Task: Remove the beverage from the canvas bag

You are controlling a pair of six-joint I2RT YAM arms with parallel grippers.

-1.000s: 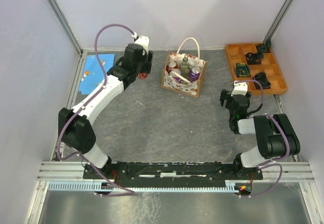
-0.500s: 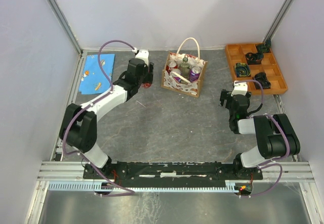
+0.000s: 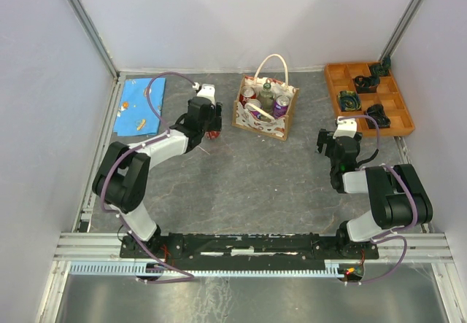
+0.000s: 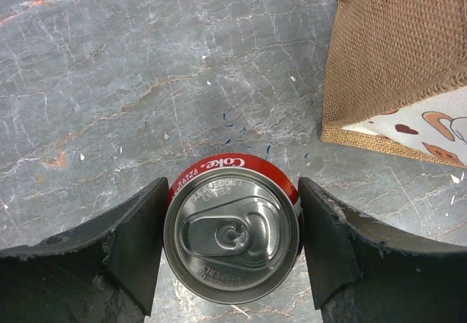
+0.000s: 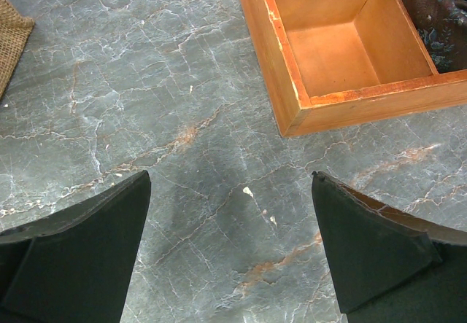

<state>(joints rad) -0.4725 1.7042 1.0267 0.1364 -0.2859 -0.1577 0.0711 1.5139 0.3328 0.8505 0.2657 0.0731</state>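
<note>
left gripper point(image 4: 232, 244) is pinching a red aluminium cola can point(image 4: 232, 237), one dark finger pressed to each side of it, silver pull-tab top facing straight up at the wrist camera. so the beverage is out: the can sits just left of the small boxy cream canvas bag point(image 3: 260, 122) with its red-and-brown print, near it but apart, the burlap side wall filling the upper right corner of the wrist view. from above the can looks low over the grey marbled table point(image 3: 241, 177), though i cannot tell whether its base is touching down. right gripper point(image 5: 232, 246) is spread wide with nothing between the fingers, parked over bare table near the corner of the orange wooden compartment tray point(image 5: 271, 60), well away from the action. more drinks stand in the bag, a purple can point(image 3: 282, 104) among them. now the risks: if the fingers let go before the base is flat on the stone, the can could drop, tip and roll. if one finger drags on the way out, it could knock the can over, maybe into the bag wall. and a careless lift of the arm could brush the bag's looped cream handles point(image 3: 273, 64) and shove the whole tote.
</note>
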